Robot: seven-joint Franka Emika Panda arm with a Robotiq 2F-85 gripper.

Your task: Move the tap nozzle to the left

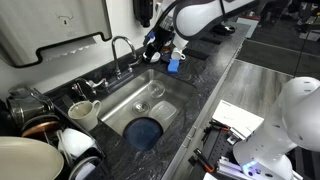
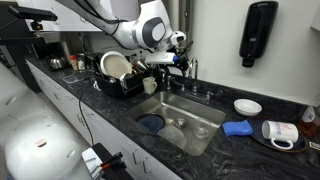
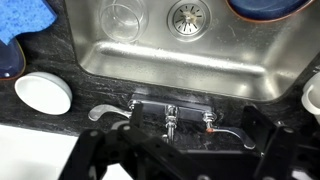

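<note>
The fingers [image 3: 98, 158] show in the wrist view as dark shapes spread wide apart, one to each side of the faucet base at the back rim of the sink [image 3: 205, 62], with nothing pinched between them. The gripper [image 1: 155, 46] hangs over the back edge of the sink, just beside the tap nozzle [image 1: 122, 43]. Whether it touches the spout cannot be told from any view.

The tap nozzle rises from the middle of the sink's back rim and arches over the basin with its tip pointing down. The short chrome handles [image 3: 108, 113] flank its base along that rim.

Inside the sink a dark blue plate [image 1: 145, 132] lies at the end of the basin away from the gripper. A clear glass [image 3: 125, 18] sits near the drain [image 3: 185, 14].

On the dark counter beside the sink, a blue sponge [image 1: 174, 65] lies near the gripper's end. A white mug [image 1: 85, 112] stands near the opposite end, behind the back rim. Beyond that end a dish rack [image 2: 118, 74] holds plates.

Above the sink's far side, in an exterior view, a black soap dispenser [image 2: 258, 34] hangs on the wall.
</note>
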